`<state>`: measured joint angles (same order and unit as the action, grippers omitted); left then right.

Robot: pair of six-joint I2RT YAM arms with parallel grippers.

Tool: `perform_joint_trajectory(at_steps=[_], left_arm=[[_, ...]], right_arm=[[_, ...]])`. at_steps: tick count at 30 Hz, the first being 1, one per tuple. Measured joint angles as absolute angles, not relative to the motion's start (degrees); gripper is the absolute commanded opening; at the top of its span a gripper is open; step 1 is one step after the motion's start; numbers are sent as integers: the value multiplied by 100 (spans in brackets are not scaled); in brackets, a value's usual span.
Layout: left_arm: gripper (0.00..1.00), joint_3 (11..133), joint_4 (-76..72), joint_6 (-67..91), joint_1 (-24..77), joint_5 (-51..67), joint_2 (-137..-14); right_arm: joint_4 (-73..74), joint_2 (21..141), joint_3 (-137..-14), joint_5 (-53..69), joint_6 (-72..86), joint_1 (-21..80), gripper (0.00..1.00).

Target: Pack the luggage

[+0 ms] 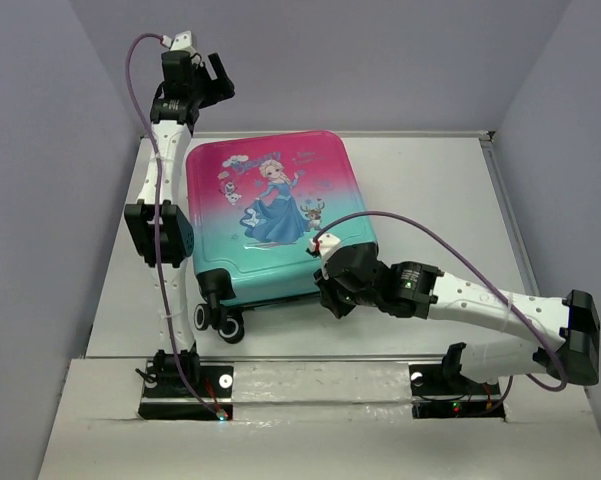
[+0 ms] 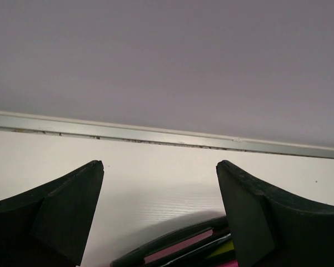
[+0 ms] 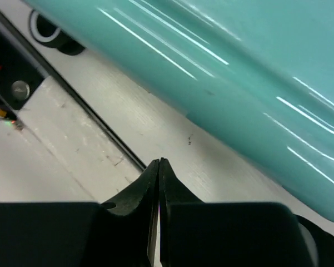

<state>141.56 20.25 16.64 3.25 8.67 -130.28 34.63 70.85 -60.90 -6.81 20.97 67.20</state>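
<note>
One suitcase (image 1: 275, 215) lies flat and closed on the table (image 1: 440, 200), its far edge near the back rail, with bare tabletop open to its right. Of two grippers, the left gripper (image 1: 215, 80) hangs spread wide above the far left corner. The right gripper (image 1: 330, 300) is pressed together on nothing beside the near right corner, hiding it.

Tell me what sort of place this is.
Probably a robotics lab test cell: a white table enclosed by plain grey panels, a left arm and right arm bolted at its near edge, and a child's suitcase lying on it.
</note>
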Motion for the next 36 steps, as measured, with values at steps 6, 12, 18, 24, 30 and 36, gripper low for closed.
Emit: perform_joint_trajectory(at_steps=[6,12,18,24,30,36], left_arm=[[94,14158,1723,1553,207,1463,-13688],[94,14005,1684,1284,231,2095,-14164],[93,12232,1107,1262,191,2196,-13555],[92,9498,-51,1717,-163,932,-11813],[92,6785,-687,2331,-508,-412,-9784],[92,4991,-294,2582,-388,-622,-7881]], right_arm=[[3420,7170,-5992,-1496,2185,6416,7],[3253,7170,-5780,-1498,2126,5581,7],[3135,7301,-5743,-963,1841,4460,7],[3100,8101,-6460,-281,1577,3380,7],[3308,9662,-8283,-108,1498,2611,8],[3662,11786,-11577,252,1400,1966,45]])
